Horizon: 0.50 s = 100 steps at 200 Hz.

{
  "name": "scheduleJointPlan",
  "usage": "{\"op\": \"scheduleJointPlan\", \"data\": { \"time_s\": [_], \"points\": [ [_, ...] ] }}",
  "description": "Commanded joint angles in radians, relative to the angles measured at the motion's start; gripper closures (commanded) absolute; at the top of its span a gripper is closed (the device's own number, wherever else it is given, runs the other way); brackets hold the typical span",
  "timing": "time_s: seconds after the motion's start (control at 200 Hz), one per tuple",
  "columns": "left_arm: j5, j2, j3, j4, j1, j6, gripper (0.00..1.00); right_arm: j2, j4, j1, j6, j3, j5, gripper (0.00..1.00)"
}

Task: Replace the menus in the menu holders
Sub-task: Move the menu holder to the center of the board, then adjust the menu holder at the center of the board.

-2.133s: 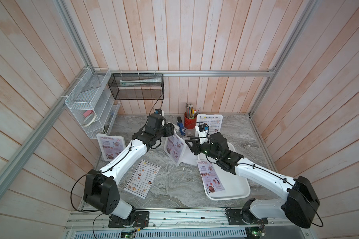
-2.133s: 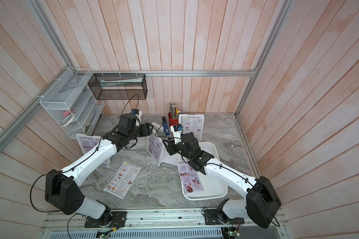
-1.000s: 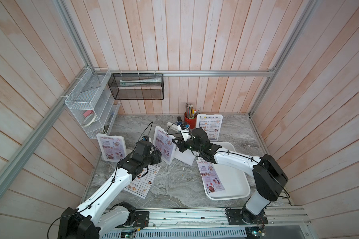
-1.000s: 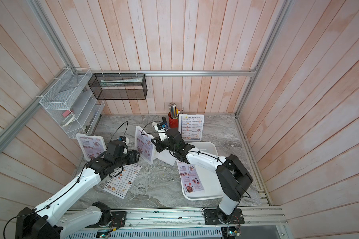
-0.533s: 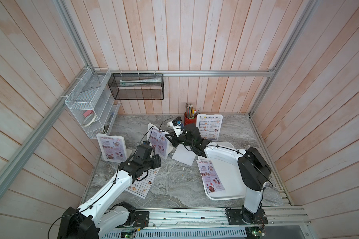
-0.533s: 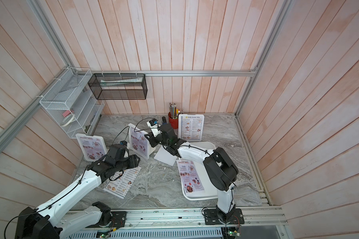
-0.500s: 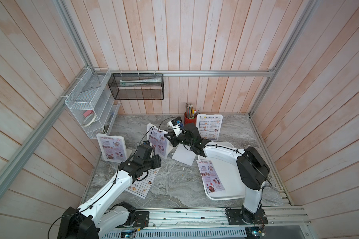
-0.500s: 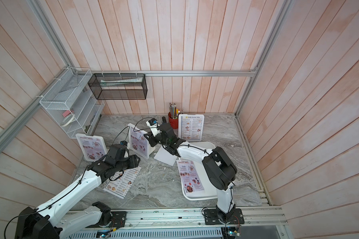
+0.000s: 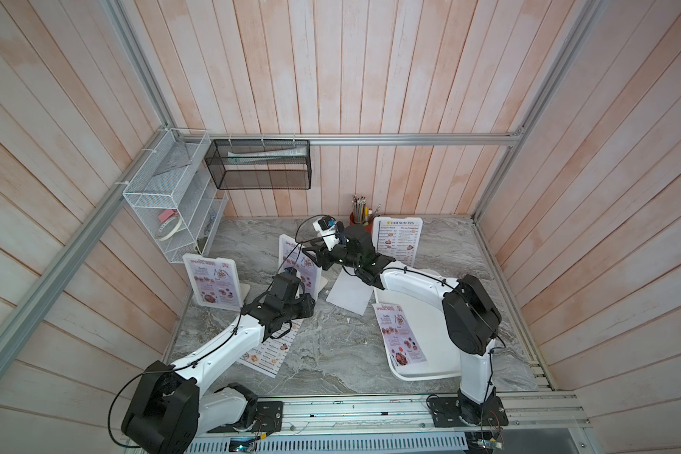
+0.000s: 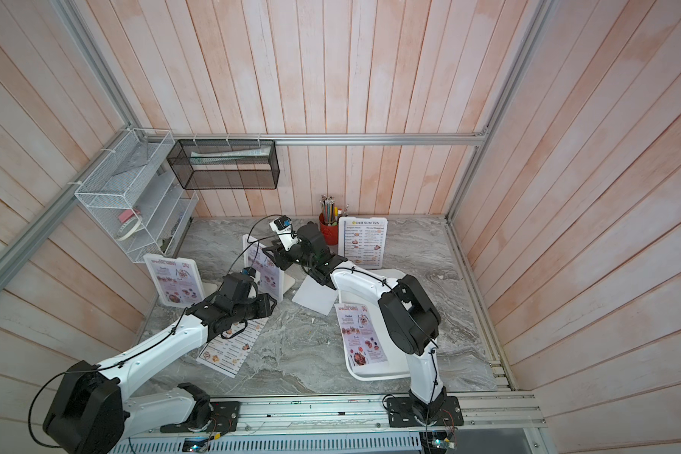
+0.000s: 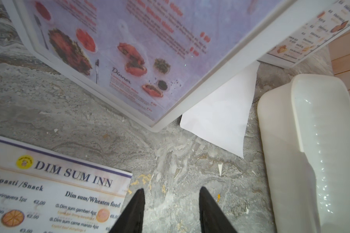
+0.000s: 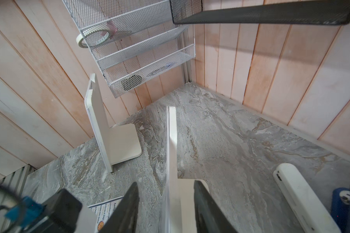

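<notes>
Right gripper (image 9: 313, 251), in a top view, straddles the top edge of the middle holder (image 9: 305, 271); the back holder (image 9: 397, 243) shows DIM SUM INN, so I judge it next. Left wrist view: my left gripper (image 11: 172, 188) spread, empty, beside the loose menu (image 11: 59, 191). Right wrist view: jaws apart around the holder, face edge-on, unreadable.

L arm (image 9: 229, 346) & R arm (image 9: 413, 281) are wearing white shells on the long links, w/ bulky black housings at the jts. Thin black cables (image 9: 111, 405) are running along each link, tied down at intervals, looping free at lower left of frame. Black base plates (image 9: 468, 412) are showing small screws. L hand (image 11: 172, 188) & R hand (image 12: 167, 182) are showing matte black tapered fingers. A white cam module (image 9: 325, 225) w/ a blue part is capping the R wrist.
</notes>
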Motion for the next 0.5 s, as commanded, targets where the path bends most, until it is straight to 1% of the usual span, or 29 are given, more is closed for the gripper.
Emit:
{"op": "scheduleJointPlan", "data": {
  "time_s": [0.0,0.2,0.305,0.495],
  "points": [
    [-0.026,0.062,0.037,0.090,-0.003,0.022,0.56,-0.130,-0.013,-0.026,-0.003,-0.045,-0.002,0.52],
    [-0.094,0.188,0.100,0.162,-0.002,0.047,0.60,-0.296,-0.069,-0.065,-0.007,-0.159,0.067,0.50],
    [-0.120,0.243,0.140,0.179,0.000,0.064,0.60,-0.372,-0.110,-0.083,-0.016,-0.220,0.113,0.49],
    [-0.116,0.336,0.206,0.227,0.021,0.099,0.60,-0.491,-0.123,-0.114,-0.006,-0.340,0.164,0.49]
  ]
}}
